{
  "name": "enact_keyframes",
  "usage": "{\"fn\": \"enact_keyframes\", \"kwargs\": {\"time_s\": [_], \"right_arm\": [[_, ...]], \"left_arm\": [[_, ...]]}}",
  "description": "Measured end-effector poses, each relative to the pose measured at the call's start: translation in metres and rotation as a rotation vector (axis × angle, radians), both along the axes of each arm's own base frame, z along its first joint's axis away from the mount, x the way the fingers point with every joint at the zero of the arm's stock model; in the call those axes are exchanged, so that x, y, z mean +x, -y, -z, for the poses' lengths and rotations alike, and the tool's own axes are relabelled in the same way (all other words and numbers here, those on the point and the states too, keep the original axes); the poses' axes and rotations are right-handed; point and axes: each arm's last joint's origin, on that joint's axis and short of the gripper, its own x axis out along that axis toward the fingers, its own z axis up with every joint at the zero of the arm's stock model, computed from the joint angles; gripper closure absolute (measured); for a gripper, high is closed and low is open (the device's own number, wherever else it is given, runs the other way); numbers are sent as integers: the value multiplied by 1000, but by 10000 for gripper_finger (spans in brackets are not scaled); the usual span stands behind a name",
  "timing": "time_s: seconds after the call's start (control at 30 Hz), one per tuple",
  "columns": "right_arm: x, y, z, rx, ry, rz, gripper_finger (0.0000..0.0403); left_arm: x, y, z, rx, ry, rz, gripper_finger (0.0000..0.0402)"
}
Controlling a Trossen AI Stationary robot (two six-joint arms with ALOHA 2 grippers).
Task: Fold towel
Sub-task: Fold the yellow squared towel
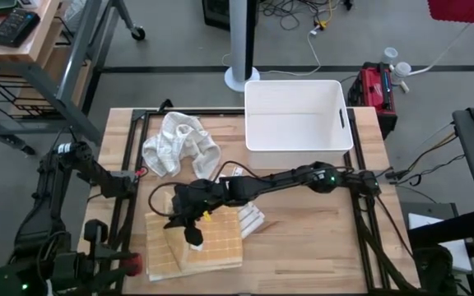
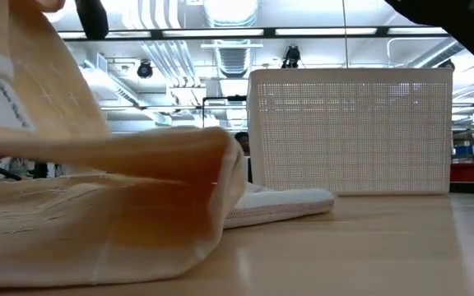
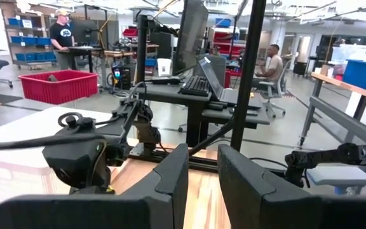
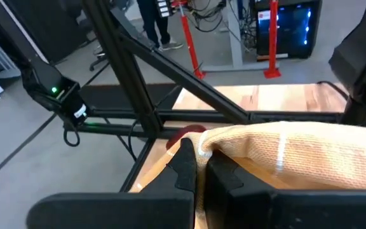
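We are partway through the fold: our right hand (image 1: 189, 224) is clamped on an edge of the tan towel (image 1: 208, 247), which lies in front of the white bin (image 1: 296, 115), and holds that edge lifted and curled over the rest, so the flap is not yet laid flat. Our left hand (image 3: 201, 184) waits off the table's (image 1: 319, 247) left edge, fingers apart and empty. Left to do, we judge: set the flap down; a crumpled white cloth (image 1: 179, 144) beside the bin is untouched.

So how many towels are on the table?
3: a tan towel at the front, held by the right hand; a striped one beside it; a crumpled white one behind. More may be hidden.
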Motion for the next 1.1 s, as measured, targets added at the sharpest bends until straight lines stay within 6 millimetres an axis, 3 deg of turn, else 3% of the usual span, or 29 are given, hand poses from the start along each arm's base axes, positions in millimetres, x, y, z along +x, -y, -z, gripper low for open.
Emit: {"fn": "enact_keyframes", "kwargs": {"time_s": [0.5,0.87,1.1], "right_arm": [[7,-7,31,21,-68,8,403],[16,-17,66,69,-119,-24,403],[19,-16,73,78,-117,-17,403]], "left_arm": [[6,-2,0,-3,1,-21,325],[9,-3,0,-3,1,-30,325],[10,-3,0,-3,1,-34,325]]}}
